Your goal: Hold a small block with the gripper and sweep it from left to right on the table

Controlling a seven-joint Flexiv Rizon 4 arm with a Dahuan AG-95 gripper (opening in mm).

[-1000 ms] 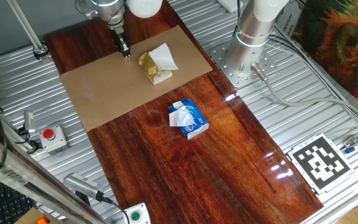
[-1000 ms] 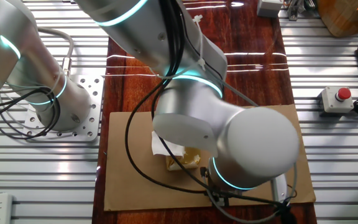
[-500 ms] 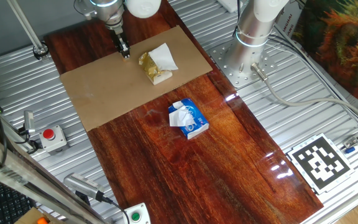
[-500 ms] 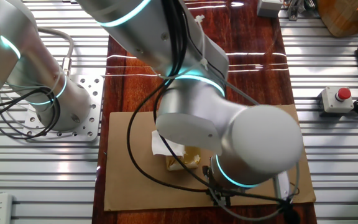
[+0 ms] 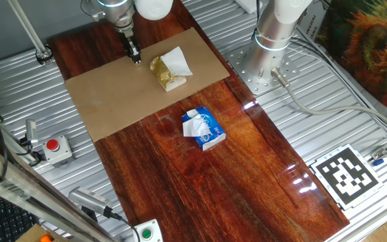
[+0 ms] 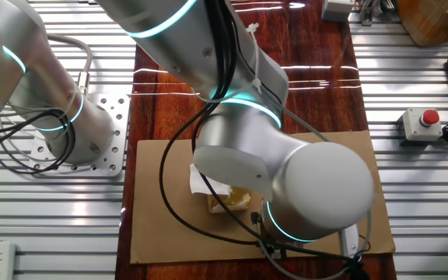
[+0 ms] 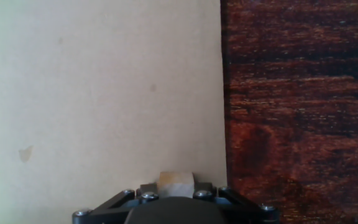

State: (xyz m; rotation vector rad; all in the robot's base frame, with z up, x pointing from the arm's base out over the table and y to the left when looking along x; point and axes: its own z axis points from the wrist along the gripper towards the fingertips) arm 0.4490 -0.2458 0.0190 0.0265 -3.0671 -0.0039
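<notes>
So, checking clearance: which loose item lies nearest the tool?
The yellowish crumpled lump with white paper, on the cardboard beside the tool; the blue-and-white packet lies farther off on bare wood.

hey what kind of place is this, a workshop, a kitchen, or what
Most likely a robotics lab test bench, not a kitchen. A wooden table sits in a ribbed metal surround, with a red emergency stop button and a printed calibration marker beside it.

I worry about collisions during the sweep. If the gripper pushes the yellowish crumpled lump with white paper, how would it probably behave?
The yellowish lump looks crumpled and soft, so it would probably deform and slide rather than roll. Its white paper lies loosely on top and may shift or fall off. On the flat cardboard sheet, it likely drags unevenly.
</notes>
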